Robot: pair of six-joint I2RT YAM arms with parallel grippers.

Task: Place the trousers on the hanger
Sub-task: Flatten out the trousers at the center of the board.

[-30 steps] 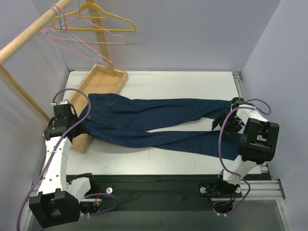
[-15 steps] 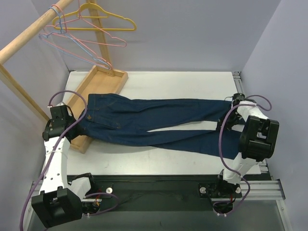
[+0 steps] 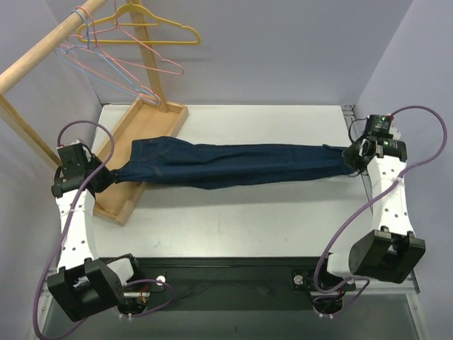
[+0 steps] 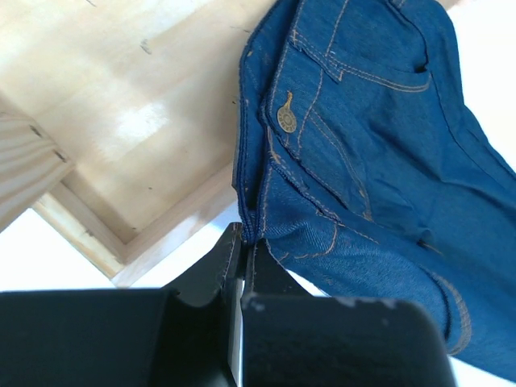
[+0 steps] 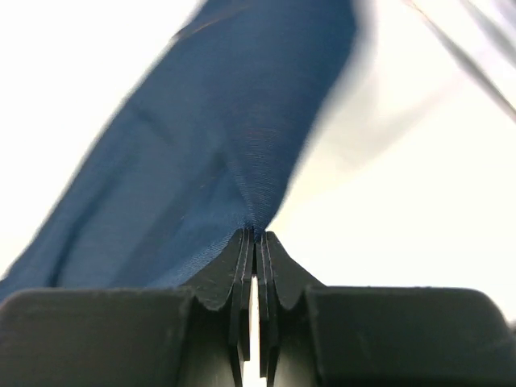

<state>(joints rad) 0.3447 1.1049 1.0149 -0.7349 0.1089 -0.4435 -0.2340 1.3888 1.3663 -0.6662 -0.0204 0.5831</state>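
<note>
Two claws hold the long dark navy denim trousers (image 3: 241, 164) stretched across the white worktop (image 3: 248, 227). The left claw (image 3: 112, 177) is clamped on the waistband edge near the brass waist button (image 4: 285, 119), and the right claw (image 3: 352, 152) is pinched shut on the far leg end. The step in hand looks like folding the garment lengthwise, one leg over the other, not yet taking it to the thin light-blue wire hanger (image 3: 134, 79), which hangs among pink and yellow ones from the wooden rail (image 3: 42, 53) at the far left, well apart from the cloth. To do it well, I judge both arms should keep even tension, since each grip takes only a thin fold and a jerk could pull it free; the waist end should also clear the shallow wooden tray (image 3: 117, 207) lying under it. The jeans look gathered into one narrow band, legs together, with orange-brown stitching showing at the pockets, and they sag slightly mid-span.
</note>
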